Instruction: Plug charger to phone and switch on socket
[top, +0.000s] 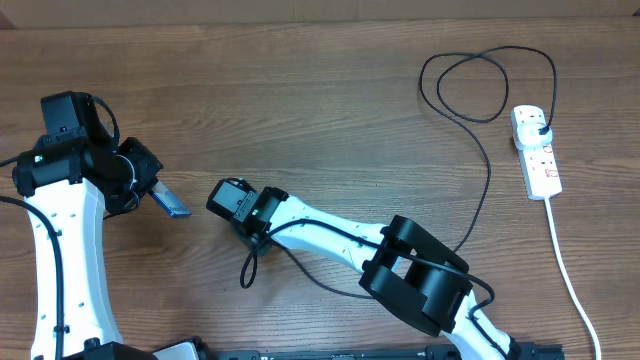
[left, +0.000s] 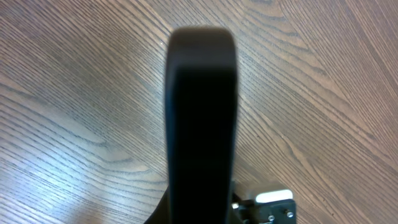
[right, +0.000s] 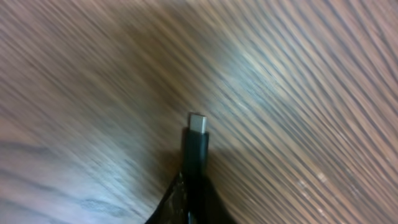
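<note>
My left gripper (top: 152, 192) is shut on the phone (top: 170, 203), which sticks out to the right as a slim blue slab, tilted, well above the table. In the left wrist view the phone (left: 202, 118) fills the middle as a dark, upright slab. My right gripper (top: 226, 200) is a short way right of the phone and is shut on the charger's connector tip (right: 198, 123), whose metal end points forward over the wood. The black charger cable (top: 487, 190) loops to its plug (top: 541, 128), which sits in the white socket strip (top: 540, 165) at the far right.
The socket's thick white cord (top: 570, 280) runs down to the front right edge. A slack loop of the black cable (top: 247, 268) lies under the right arm. The cable also loops at the back right (top: 470, 85).
</note>
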